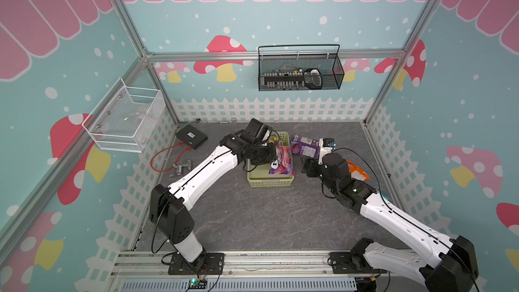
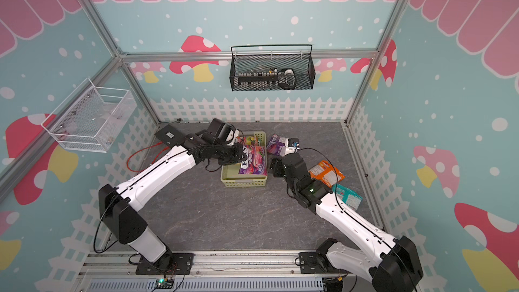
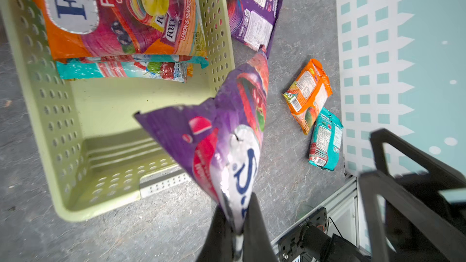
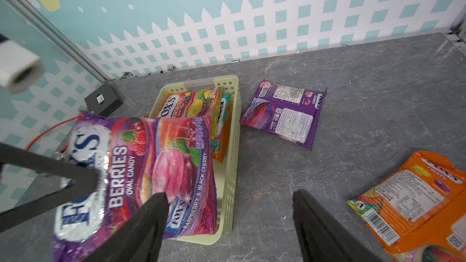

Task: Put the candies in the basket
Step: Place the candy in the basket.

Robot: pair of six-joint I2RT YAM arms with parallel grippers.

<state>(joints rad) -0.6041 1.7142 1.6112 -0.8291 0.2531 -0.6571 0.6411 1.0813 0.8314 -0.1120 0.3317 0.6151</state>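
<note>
- Three bags lie outside the basket [image 3: 50,112]: a purple bag [image 4: 285,114] just beside it, and an orange bag [image 3: 307,94] and a teal bag [image 3: 325,139] touching each other, nearer the wall.
- At least three stacked bags [image 3: 121,16] fill the basket's far end.
- Grip: left claw [image 3: 237,233] pinches the berries bag [image 3: 222,132] by one edge; it hangs tilted over the empty near half, close to the side rim.
- The right claw [image 4: 229,197] gapes, empty.
- Judgement: shift the bag inward off the rim, lower it, then release.
</note>
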